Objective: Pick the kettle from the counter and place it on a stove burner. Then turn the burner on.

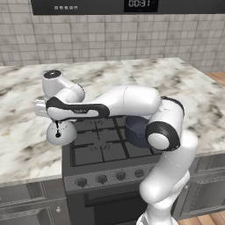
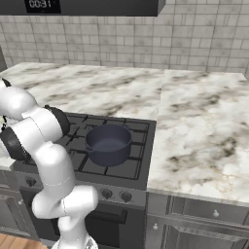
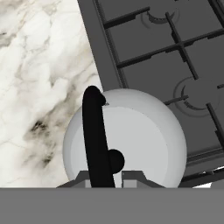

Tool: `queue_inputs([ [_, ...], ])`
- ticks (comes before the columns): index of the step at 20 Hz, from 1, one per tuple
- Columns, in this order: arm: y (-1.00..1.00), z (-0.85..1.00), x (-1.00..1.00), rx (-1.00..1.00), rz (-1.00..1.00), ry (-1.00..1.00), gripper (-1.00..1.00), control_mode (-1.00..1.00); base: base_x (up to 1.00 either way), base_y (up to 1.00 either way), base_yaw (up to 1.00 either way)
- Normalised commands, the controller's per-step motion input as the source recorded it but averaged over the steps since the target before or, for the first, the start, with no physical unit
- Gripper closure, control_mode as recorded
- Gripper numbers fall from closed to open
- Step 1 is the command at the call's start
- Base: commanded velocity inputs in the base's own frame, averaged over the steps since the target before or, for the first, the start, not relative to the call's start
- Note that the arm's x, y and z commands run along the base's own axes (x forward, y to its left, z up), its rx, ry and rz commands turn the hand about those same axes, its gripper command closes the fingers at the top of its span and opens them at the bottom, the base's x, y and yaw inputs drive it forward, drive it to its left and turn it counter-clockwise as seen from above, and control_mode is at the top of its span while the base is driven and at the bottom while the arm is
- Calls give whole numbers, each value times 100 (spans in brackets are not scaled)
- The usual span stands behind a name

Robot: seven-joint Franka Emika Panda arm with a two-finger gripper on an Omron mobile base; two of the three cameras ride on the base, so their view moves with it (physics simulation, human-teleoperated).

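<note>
The small silvery-white kettle hangs from my gripper by its thin black handle, over the left edge of the cooktop. In the hand view the kettle's dome lies partly over the marble counter and partly over the black grate. My gripper is shut on the black handle, which runs up between the fingers. A round stove burner lies just right of the kettle, with another burner farther along. The front-left burner lies right of the kettle in the left base view.
A dark blue-grey pot stands on the right side of the cooktop, partly behind my arm in the left base view. Round knobs line the stove front. Marble counter spreads to both sides, with a tiled wall behind.
</note>
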Motion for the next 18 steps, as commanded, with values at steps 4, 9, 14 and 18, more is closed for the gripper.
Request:
queue_inputs([
  [4, -65, 30, -30, 13, -4, -3, 100, -100, 0, 0, 0],
  [9, -62, 16, -32, 8, -3, -4, 100, -100, 0, 0, 0],
  [14, -54, 8, -21, 0, -2, -1, 100, -100, 0, 0, 0],
  [18, -39, 7, -3, 0, -1, 0, 100, -100, 0, 0, 0],
])
